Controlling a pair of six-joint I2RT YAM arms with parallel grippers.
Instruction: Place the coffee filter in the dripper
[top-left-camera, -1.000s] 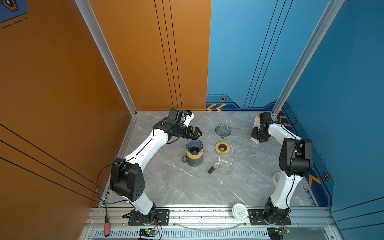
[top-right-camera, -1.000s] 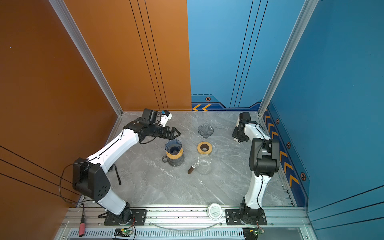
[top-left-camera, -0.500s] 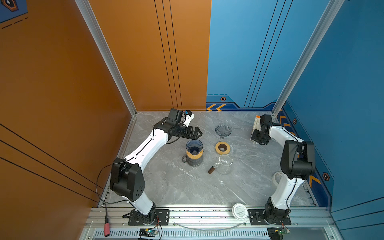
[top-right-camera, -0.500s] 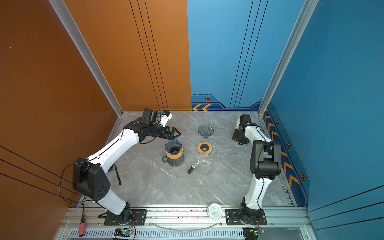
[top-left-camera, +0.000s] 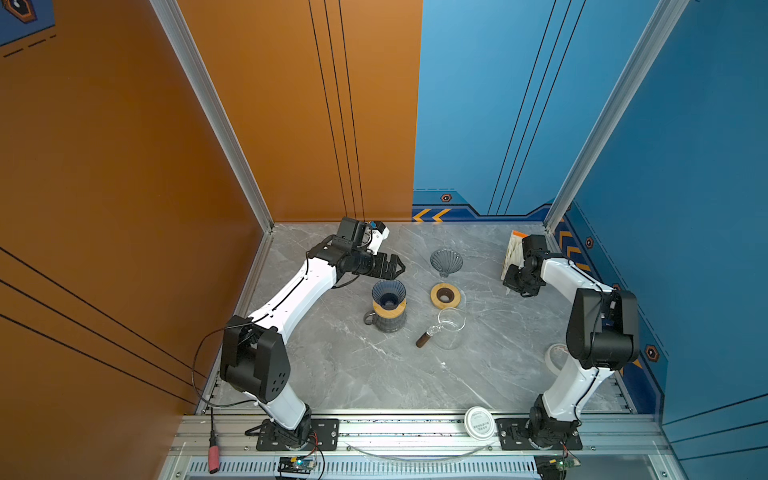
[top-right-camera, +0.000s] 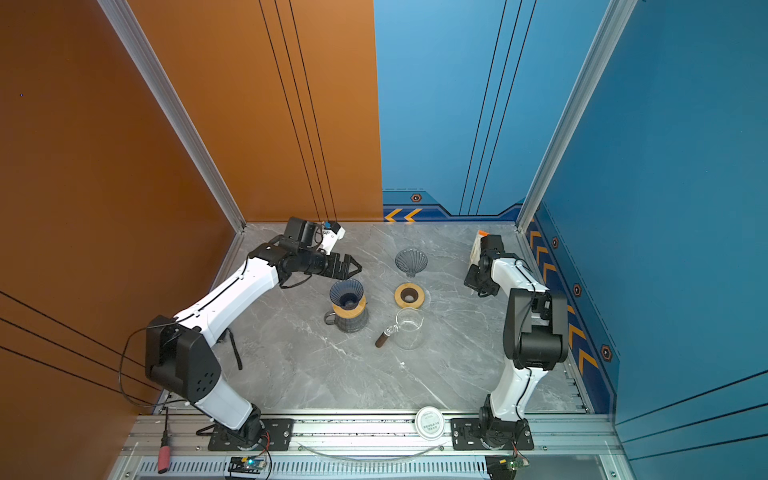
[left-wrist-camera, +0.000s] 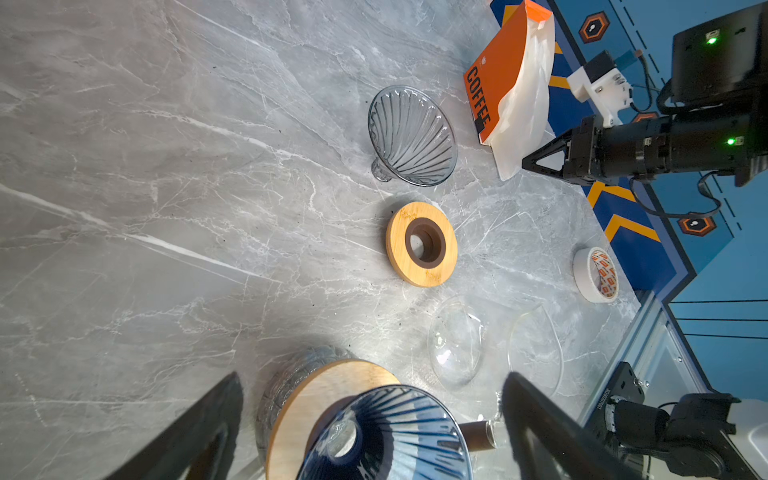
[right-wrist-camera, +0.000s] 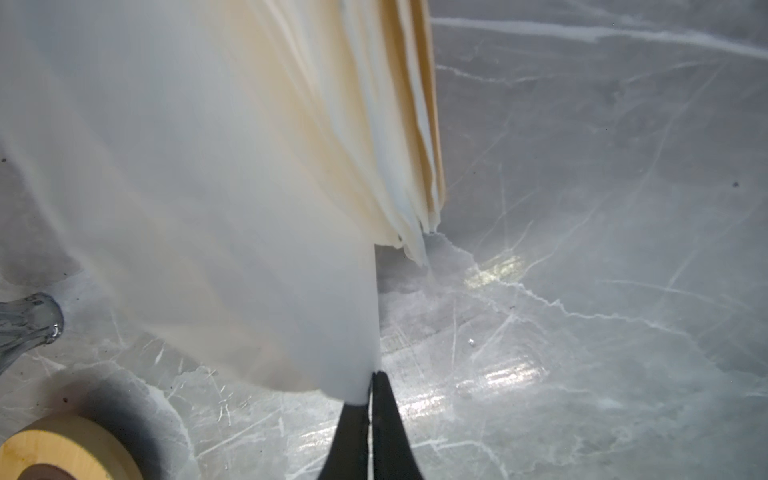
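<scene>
Pinching one edge of a white coffee filter (right-wrist-camera: 216, 216), the right pincer (right-wrist-camera: 371, 388) is fully closed on it beside the orange filter pack (left-wrist-camera: 498, 75), near the back right corner of the desk (top-left-camera: 374, 374). The left pincer (top-left-camera: 397, 266) hangs wide open and empty just behind the blue dripper (top-left-camera: 388, 292), which sits on its carafe (top-left-camera: 388, 323). Draw the sheet clear slowly so the neighbouring filters (right-wrist-camera: 407, 166) do not follow. Then carry it over the dripper's mouth and lower it centred.

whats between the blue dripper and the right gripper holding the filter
A wooden ring lies flat roughly midway between the blue dripper and the right gripper pinching the coffee filter; both top views show it.
</scene>
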